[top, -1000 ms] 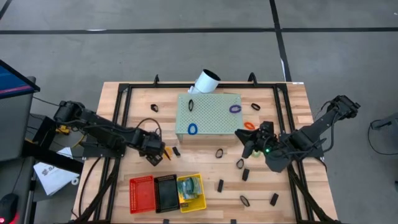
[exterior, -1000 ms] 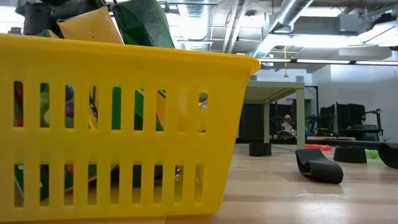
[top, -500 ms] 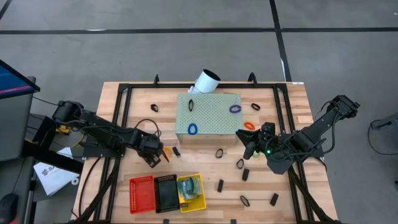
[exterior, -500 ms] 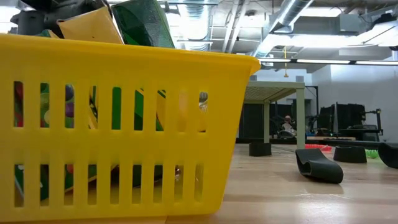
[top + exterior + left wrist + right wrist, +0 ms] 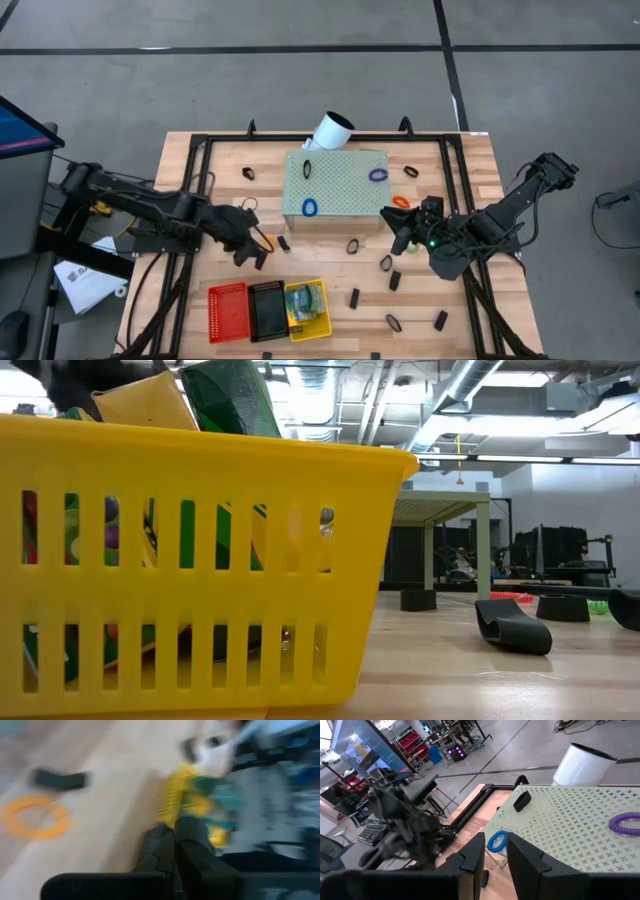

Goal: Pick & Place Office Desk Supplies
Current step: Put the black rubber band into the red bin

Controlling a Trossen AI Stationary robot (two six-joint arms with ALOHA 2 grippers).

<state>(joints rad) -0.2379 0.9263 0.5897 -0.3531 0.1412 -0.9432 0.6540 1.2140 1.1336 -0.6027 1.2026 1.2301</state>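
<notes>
Two grippers low: left gripper just clenched, apparently empty, swinging toward baskets; orange loop left behind. Right gripper unchanged, part-open.

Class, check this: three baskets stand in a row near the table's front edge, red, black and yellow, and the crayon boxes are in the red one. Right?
Not quite. The high view shows the crayon boxes in the yellow basket, not the red basket. The black basket stands between them.

Robotics lab or workshop, bare ceiling ducts, concrete floor, equipment racks, wooden worktop
</notes>
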